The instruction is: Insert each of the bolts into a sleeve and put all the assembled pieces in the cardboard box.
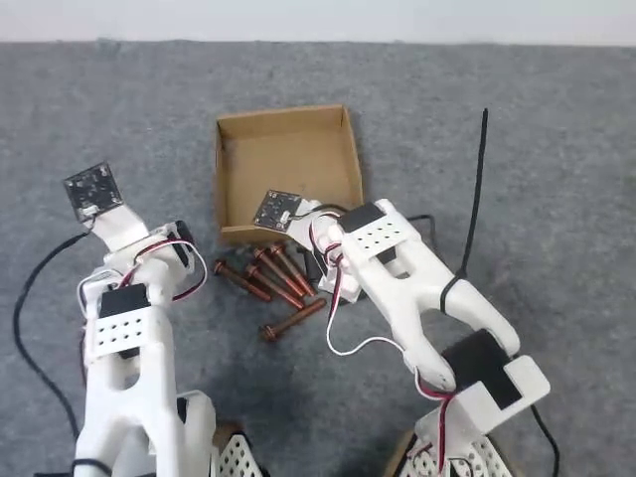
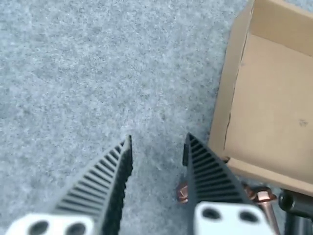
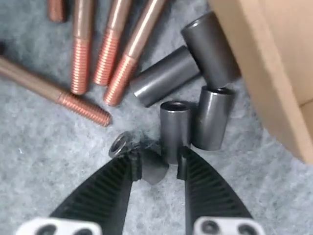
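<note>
Right gripper spread, sleeve between tips | left gripper spread beside cardboard box

A grey, felt-like surface lies under and all around the left claw and the right claw, its nap speckled and fuzzy. Well beyond both claws, its far edge meets a pale band, probably a wall, though too little shows to be sure. The light is soft and even, the shadows faint.
</note>
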Robot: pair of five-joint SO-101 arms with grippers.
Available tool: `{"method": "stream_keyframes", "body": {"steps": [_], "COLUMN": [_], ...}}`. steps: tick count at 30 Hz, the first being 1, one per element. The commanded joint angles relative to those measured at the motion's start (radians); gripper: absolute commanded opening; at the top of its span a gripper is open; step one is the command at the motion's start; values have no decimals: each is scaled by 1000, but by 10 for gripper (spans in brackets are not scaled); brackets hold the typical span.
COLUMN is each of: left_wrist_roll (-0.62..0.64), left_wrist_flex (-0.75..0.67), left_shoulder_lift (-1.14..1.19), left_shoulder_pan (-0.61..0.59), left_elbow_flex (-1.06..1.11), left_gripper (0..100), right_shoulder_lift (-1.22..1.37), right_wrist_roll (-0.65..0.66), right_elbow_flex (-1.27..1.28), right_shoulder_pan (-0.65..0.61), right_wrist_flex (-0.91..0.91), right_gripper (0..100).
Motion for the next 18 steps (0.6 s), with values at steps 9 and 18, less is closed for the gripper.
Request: {"method": "stream_keyframes", "body": {"steps": [9, 18], "left_wrist_roll": [11, 11], "left_wrist_flex": [-32, -32], "left_shoulder_lift": [2, 2], "left_shoulder_pan": [-5, -5], "left_elbow_flex": [-16, -16], "left_gripper": [165, 165], "right_shoulder_lift": [73, -58], "right_wrist_roll": [28, 29], "right_elbow_flex": [-157, -130], "right_shoulder_pan": [8, 8], "right_wrist_flex": [35, 64], "right_gripper": [118, 118]}}
